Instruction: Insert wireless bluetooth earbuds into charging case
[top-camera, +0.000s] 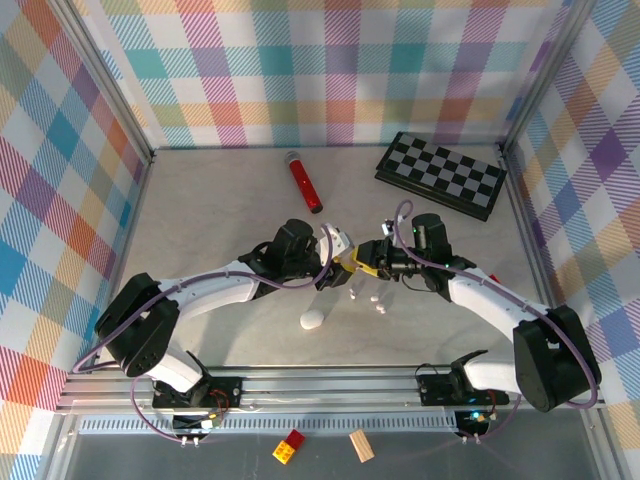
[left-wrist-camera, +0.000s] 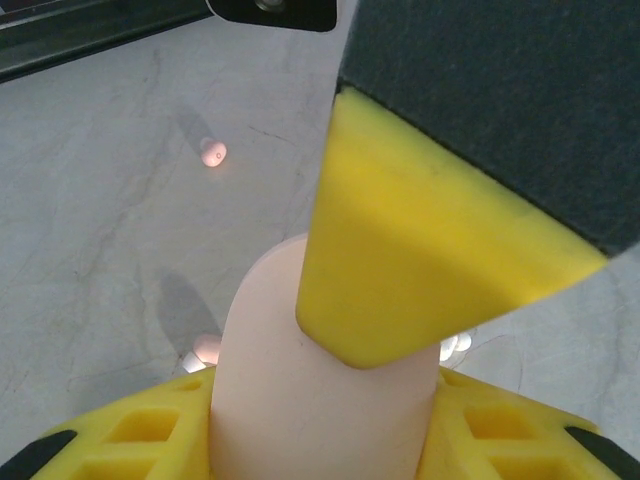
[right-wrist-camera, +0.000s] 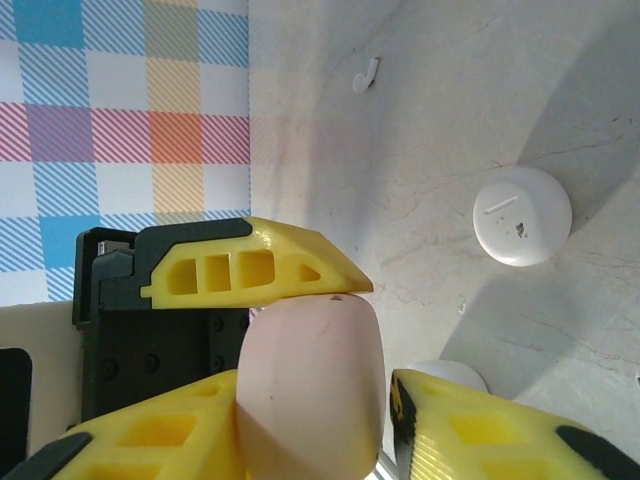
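Note:
A pale pink charging case (left-wrist-camera: 320, 400) is held above the table between both grippers. My left gripper (left-wrist-camera: 325, 410) is shut on it, and the right gripper's yellow finger (left-wrist-camera: 420, 260) presses on its top. My right gripper (right-wrist-camera: 315, 400) grips the same pink case (right-wrist-camera: 310, 370) from the other side. In the top view the left gripper (top-camera: 335, 265) and right gripper (top-camera: 368, 258) meet at the table's middle. Tiny earbuds lie on the table below: a pink earbud (left-wrist-camera: 212, 153), white earbuds (left-wrist-camera: 455, 345) and several earbuds (top-camera: 378, 300).
A white case (top-camera: 313, 320) lies near the front, seen end-on as a white case (right-wrist-camera: 521, 215) in the right wrist view. A red cylinder (top-camera: 305, 182) and a folded chessboard (top-camera: 441, 173) sit at the back. Plaid walls enclose the table.

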